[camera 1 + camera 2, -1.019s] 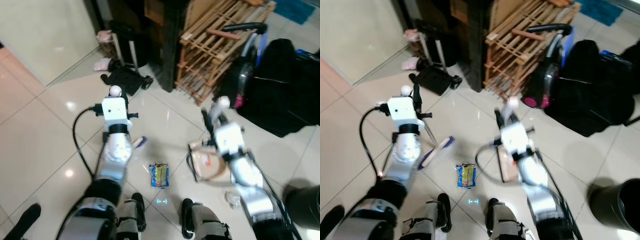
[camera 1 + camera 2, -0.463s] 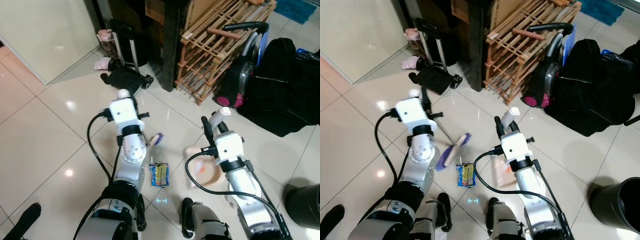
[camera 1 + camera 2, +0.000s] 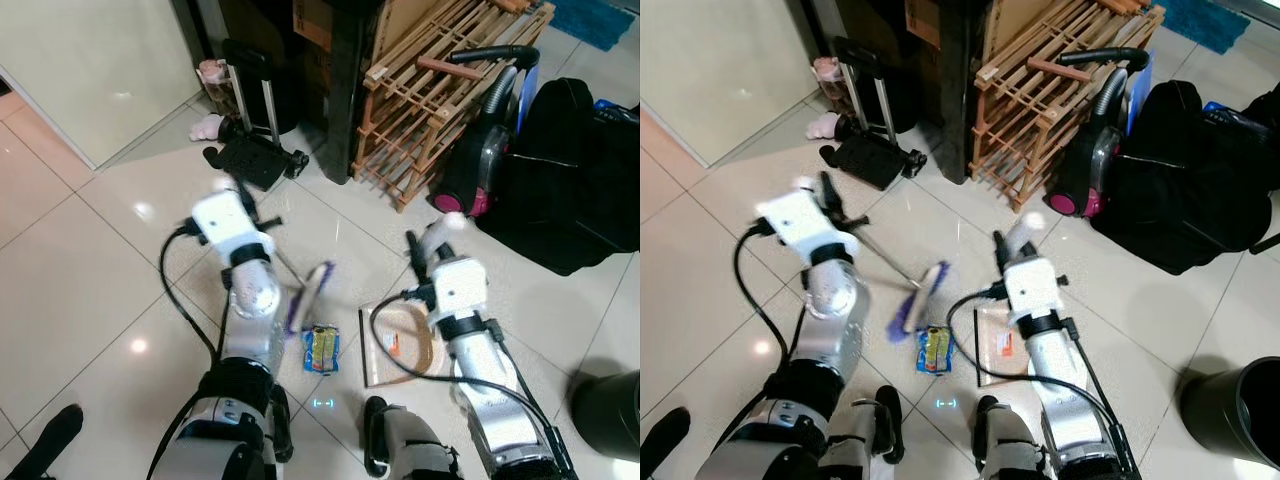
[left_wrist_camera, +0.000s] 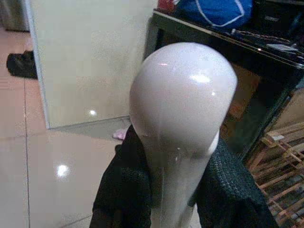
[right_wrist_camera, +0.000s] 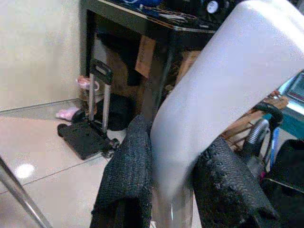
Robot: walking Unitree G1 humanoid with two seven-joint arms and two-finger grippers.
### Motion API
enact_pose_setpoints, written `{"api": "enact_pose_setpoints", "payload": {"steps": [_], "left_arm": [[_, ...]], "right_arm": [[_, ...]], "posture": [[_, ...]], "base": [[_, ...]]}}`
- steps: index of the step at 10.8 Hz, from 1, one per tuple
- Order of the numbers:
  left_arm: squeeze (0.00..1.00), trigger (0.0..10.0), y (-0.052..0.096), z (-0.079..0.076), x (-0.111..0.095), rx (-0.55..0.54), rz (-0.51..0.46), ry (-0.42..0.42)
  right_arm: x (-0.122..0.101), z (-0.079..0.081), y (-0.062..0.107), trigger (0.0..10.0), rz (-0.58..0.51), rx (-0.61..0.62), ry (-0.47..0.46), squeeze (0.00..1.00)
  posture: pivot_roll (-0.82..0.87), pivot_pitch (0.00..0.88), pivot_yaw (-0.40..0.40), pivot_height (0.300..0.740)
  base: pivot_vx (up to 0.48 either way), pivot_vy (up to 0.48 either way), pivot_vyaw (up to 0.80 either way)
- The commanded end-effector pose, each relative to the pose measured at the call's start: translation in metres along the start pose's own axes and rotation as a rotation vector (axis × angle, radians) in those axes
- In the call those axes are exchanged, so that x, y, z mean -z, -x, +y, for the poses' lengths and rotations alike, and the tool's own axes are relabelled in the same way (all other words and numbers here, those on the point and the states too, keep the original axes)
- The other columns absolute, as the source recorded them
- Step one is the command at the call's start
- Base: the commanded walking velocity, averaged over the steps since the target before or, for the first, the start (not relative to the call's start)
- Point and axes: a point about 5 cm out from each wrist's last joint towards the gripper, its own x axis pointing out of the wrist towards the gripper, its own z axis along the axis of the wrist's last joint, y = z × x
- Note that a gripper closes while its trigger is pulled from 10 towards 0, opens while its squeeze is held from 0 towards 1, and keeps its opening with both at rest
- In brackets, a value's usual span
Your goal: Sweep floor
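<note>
Left claw (image 4: 178, 190) is sitting clamped on the white rounded handle end of the broom (image 3: 918, 300), black fingers (image 4: 121, 199) pressing on both sides of it in the left wrist view. The metal stick is running from that claw down and toward the robot's right, tilted, to the purple-bristled head on the floor. The head is blurring in both eye views. It is lying just beside a small yellow and blue wrapper (image 3: 933, 350), up and to the left of it, and I cannot tell if they are touching.

Right claw (image 5: 173, 190) is closing on the pale upright handle of the dustpan (image 3: 1002, 345), fingers (image 5: 128, 175) gripping either side of the shaft. The flat tan pan is resting on the tiled floor (image 3: 90, 260) just right of the wrapper, below the right claw. A black cable is looping over the pan's area from the right arm.

Wrapper is lying between broom head and dustpan, in front of the robot's feet.

Behind: wooden rack (image 3: 440, 90), black and pink vacuum cleaner (image 3: 480, 150), black bag (image 3: 570, 170), folding hand trolley (image 3: 255, 130), pink slippers (image 3: 207, 127) by the wall. Dark bin (image 3: 1230, 410) is standing at the lower right.
</note>
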Motion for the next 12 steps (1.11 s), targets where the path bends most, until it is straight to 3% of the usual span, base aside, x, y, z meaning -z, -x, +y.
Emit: {"api": "enact_pose_setpoints", "payload": {"steps": [1,3,4,7,8,9,11,12], "left_arm": [[0.0,10.0,0.024,-0.03,0.015,-0.057,0.151,0.17],[0.0,10.0,0.023,-0.041,0.007,-0.062,0.183,0.257],[0.0,10.0,0.022,-0.049,0.003,-0.075,0.224,0.366],[0.0,10.0,0.013,-0.048,-0.008,-0.043,0.241,0.423],[0.0,10.0,0.006,-0.042,-0.018,0.011,0.196,0.376],[0.0,10.0,-0.005,-0.036,-0.034,0.111,0.087,0.257],[0.0,10.0,-0.017,-0.033,-0.057,0.251,-0.044,0.109],[0.0,10.0,-0.022,-0.03,-0.065,0.293,-0.066,0.052]], "right_arm": [[0.021,0.002,0.011,10.0,0.131,0.008,-0.029,0.0],[0.026,0.001,0.009,10.0,0.169,0.014,-0.038,0.0],[0.029,0.0,0.005,10.0,0.192,0.024,-0.047,0.0],[0.031,-0.001,0.002,10.0,0.204,0.022,-0.044,0.0],[0.031,-0.003,-0.001,10.0,0.206,0.025,-0.041,0.0],[0.031,-0.005,-0.003,10.0,0.206,0.029,-0.038,0.0],[0.03,-0.008,-0.005,10.0,0.201,0.038,-0.037,0.0],[0.031,-0.008,-0.006,10.0,0.202,0.038,-0.036,0.0]], "posture": [[-0.04,0.294,0.006,0.74],[-0.04,0.283,0.007,0.74],[-0.04,0.278,0.006,0.74],[-0.03,0.27,0.004,0.74],[-0.03,0.268,0.004,0.74],[-0.03,0.268,0.005,0.74],[-0.03,0.267,0.003,0.74],[-0.03,0.267,0.003,0.74]], "base": [[0.0,0.0,0.0],[0.0,0.0,0.0],[0.0,0.0,0.0],[0.0,0.0,0.0],[0.0,0.0,0.0],[0.0,0.0,0.0],[0.0,0.0,0.0],[0.0,0.0,0.0]]}}
